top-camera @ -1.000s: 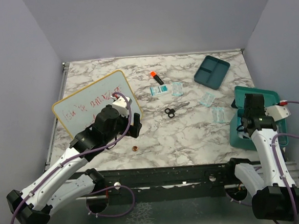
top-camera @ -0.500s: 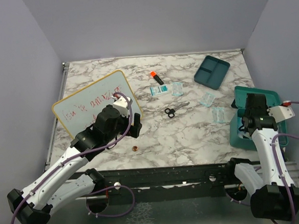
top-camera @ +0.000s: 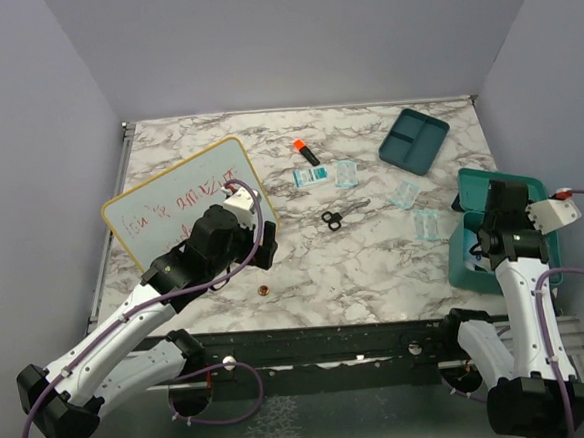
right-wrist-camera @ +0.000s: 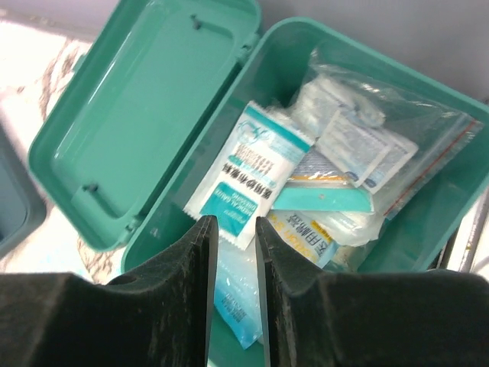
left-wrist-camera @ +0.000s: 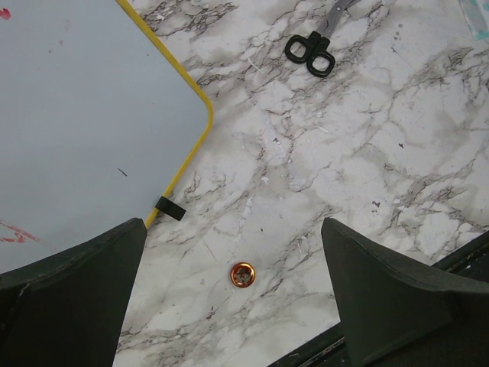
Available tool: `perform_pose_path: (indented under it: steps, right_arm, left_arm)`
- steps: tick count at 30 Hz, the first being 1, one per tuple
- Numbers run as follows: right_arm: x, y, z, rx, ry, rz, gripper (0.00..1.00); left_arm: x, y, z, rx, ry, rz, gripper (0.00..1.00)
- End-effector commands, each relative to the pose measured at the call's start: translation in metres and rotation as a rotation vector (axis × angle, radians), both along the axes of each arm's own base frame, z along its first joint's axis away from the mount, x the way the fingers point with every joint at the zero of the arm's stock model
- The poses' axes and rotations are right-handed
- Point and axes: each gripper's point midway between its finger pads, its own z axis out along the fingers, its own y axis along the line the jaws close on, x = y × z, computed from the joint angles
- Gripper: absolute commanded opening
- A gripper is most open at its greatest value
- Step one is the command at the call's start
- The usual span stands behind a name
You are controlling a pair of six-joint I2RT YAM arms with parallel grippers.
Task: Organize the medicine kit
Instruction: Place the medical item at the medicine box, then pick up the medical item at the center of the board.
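Note:
The medicine kit is a teal case [top-camera: 460, 263] at the table's right edge, with its lid [right-wrist-camera: 137, 115] swung open to the back. Its matching divided tray [top-camera: 414, 140] lies apart at the back right. Inside the case [right-wrist-camera: 283, 53] lie a white-and-teal dressing packet [right-wrist-camera: 244, 172], a clear blue sachet [right-wrist-camera: 233, 302] and a zip bag of wipes [right-wrist-camera: 374, 130]. My right gripper [right-wrist-camera: 235, 223] hangs over the case [top-camera: 486, 240], jaws a narrow gap apart with nothing between them. My left gripper [left-wrist-camera: 233, 225] is wide open and empty over the marble beside the whiteboard [top-camera: 264, 243].
A yellow-framed whiteboard [top-camera: 161, 203] lies at the left. Mid-table are black scissors [top-camera: 334, 217], an orange-capped marker [top-camera: 305, 151], a small box [top-camera: 311, 177] and clear packets [top-camera: 405, 192] [top-camera: 428, 226]. A copper disc [left-wrist-camera: 242, 274] sits near the front edge.
My right gripper's jaws have parted from shut, and its wrist has drifted slightly right over the case. The left arm has barely moved.

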Motion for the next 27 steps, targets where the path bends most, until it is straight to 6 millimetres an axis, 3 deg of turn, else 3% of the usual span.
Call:
perform_pose_path:
  steps: [1, 6, 10, 15, 19, 25, 27]
  right_arm:
    - [0.023, 0.013, 0.026, -0.021, -0.045, 0.198, 0.31]
    - [0.058, 0.053, 0.069, -0.031, -0.202, 0.536, 0.35]
    - [0.08, 0.095, 0.087, 0.046, -0.319, 0.763, 0.35]
    - [0.105, 0.14, 0.09, 0.234, -0.409, 0.955, 0.35]
    - [0.121, 0.156, 0.089, 0.284, -0.434, 1.022, 0.36]
    - [0.145, 0.195, 0.069, 0.292, -0.387, 1.122, 0.37]
    - [0.153, 0.222, 0.059, 0.295, -0.359, 1.198, 0.38]
  left_arm:
    - [0.004, 0.005, 0.0, 0.017, -0.029, 0.024, 0.99]
    - [0.009, 0.01, 0.006, 0.026, -0.055, 0.054, 0.99]
    - [0.013, 0.012, 0.023, 0.003, -0.088, 0.081, 0.99]
    - [0.016, 0.017, 0.041, -0.036, -0.132, 0.123, 0.99]
    - [0.018, 0.029, 0.043, -0.028, -0.176, 0.167, 0.99]
    - [0.017, 0.044, 0.045, -0.02, -0.216, 0.217, 0.99]
    - [0.016, 0.046, 0.049, -0.033, -0.226, 0.223, 0.99]
